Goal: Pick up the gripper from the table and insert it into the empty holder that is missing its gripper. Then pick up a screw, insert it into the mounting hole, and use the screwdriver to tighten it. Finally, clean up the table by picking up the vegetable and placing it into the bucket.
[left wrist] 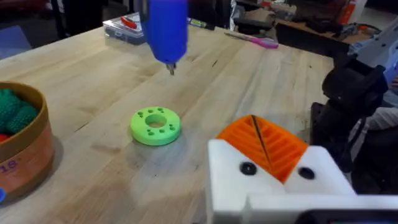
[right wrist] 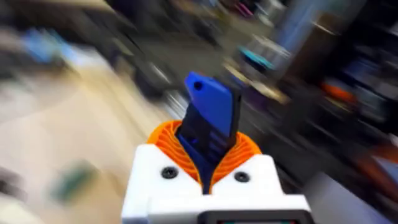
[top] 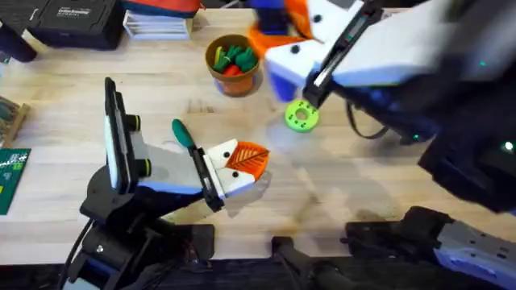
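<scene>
My right gripper (top: 284, 53) hovers above the far middle of the table, shut on the blue screwdriver (right wrist: 211, 112). In the left wrist view the screwdriver (left wrist: 166, 28) hangs tip down a little beyond a bright green disc lying flat on the wood. The orange-brown bucket (top: 234, 68) stands to the left of the disc (top: 301, 117) and holds darker green and red toy pieces. My left gripper (top: 242, 161) rests low near the table's middle, shut, its white fingers (left wrist: 227, 171) both carrying orange pads and dark screw heads. An empty holder is out of view.
A black case (top: 72, 20) and a clear plastic box (top: 157, 24) sit along the far left edge. A green board (top: 12, 173) lies at the left edge. A pink pen (left wrist: 258, 41) lies on the far side of the table.
</scene>
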